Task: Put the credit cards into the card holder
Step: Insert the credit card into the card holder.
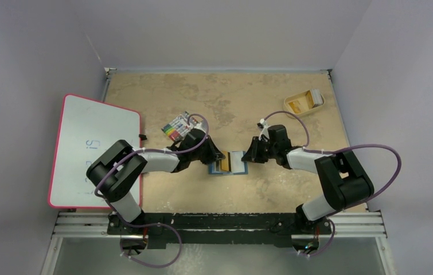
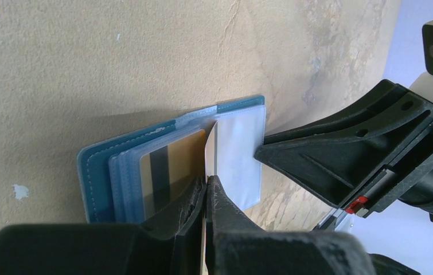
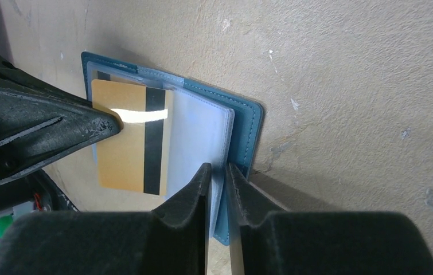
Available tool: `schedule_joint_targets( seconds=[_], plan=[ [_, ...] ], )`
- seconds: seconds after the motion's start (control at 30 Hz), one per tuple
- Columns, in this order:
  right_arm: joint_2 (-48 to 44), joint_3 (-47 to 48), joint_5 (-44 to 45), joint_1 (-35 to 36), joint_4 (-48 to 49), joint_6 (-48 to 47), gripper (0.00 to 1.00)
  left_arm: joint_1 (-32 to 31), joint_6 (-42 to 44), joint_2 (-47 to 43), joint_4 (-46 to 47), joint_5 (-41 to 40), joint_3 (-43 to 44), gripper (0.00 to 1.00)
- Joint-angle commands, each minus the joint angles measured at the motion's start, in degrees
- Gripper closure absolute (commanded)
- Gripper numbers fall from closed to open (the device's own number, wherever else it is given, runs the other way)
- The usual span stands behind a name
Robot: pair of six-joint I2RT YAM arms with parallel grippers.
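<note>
The teal card holder point(image 1: 238, 167) lies open on the table between both arms, its pale blue pockets point(image 3: 199, 132) facing up. My left gripper point(image 2: 208, 179) is shut on an orange credit card point(image 3: 125, 149) with a black stripe. It holds the card by its edge over the left half of the card holder point(image 2: 96, 172). From the opposite side, my right gripper point(image 3: 218, 167) has its fingers pinched on the right flap of the card holder point(image 3: 251, 126). In the top view the left gripper point(image 1: 218, 156) and the right gripper point(image 1: 250, 153) face each other across it.
A red-framed whiteboard point(image 1: 88, 149) lies at the left edge. A pack with multicoloured stripes point(image 1: 178, 126) sits behind the left arm. A shallow tan tray point(image 1: 304, 103) holding flat things stands at the back right. A small black object point(image 1: 143, 136) lies by the board.
</note>
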Motion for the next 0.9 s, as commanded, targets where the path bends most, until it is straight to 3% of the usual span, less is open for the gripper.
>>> schedule_joint_targets(
  seconds=[0.0, 0.33, 0.47, 0.87],
  plan=[
    [0.3, -0.6, -0.3, 0.1, 0.3, -1.2, 0.84, 0.2, 0.2, 1.4, 3.8, -1.1, 0.1, 1.0],
    [1.3, -0.9, -1.1, 0.1, 0.7, -1.3, 0.84, 0.2, 0.9, 2.7, 3.6, -1.6, -0.5, 1.0],
    [1.2, -1.0, -0.9, 0.1, 0.8, -1.2, 0.85, 0.2, 1.8, 1.8, -2.1, -1.1, 1.0, 1.0],
    [1.1, -1.3, -0.9, 0.1, 1.4, -0.9, 0.85, -0.4, -1.2, 3.1, 1.0, 3.0, 0.1, 1.0]
  ],
)
